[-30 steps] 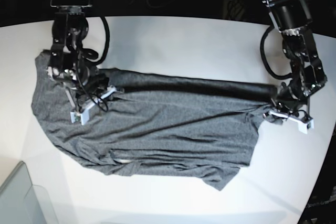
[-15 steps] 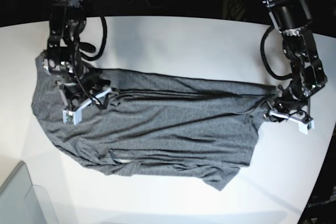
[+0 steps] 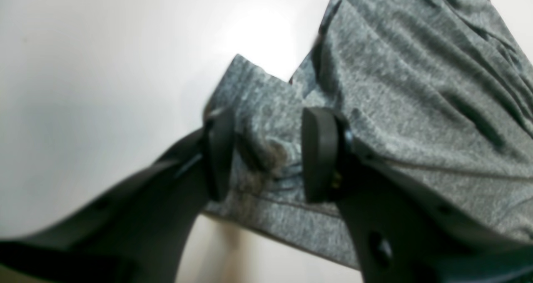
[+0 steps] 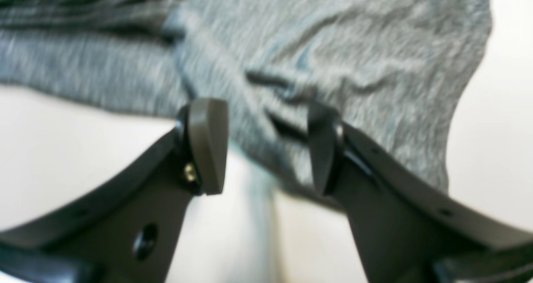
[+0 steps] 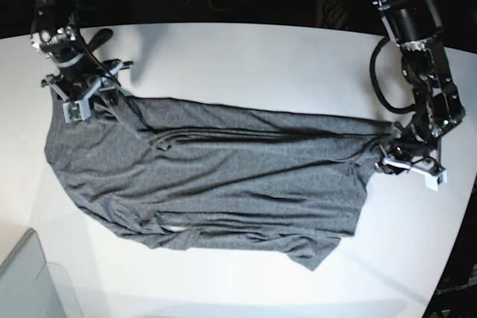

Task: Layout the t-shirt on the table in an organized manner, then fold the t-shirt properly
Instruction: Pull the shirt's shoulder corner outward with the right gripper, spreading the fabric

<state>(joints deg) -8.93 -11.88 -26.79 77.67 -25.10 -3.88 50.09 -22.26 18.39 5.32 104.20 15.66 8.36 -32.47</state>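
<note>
Base view: t-shirt (image 5: 216, 176) spread on table (image 5: 261, 57), wrinkled, uneven. Left gripper (image 3: 266, 154) jaws parted, straddling edge; right gripper (image 4: 266, 145) parted, nothing held. You've layout near done; folding unfinished.

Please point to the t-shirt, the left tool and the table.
t-shirt (image 5: 223, 176), base view, middle of the cloth.
left tool (image 3: 266, 154), left wrist view, midway between its fingertips.
table (image 5: 261, 57), base view, bare white top.

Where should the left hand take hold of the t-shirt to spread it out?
Grip the t-shirt at the loose corner flap lying between the open fingers of the left hand. Probably come from the table side beyond that edge: the flap juts onto bare white surface, easy to pinch.
</note>
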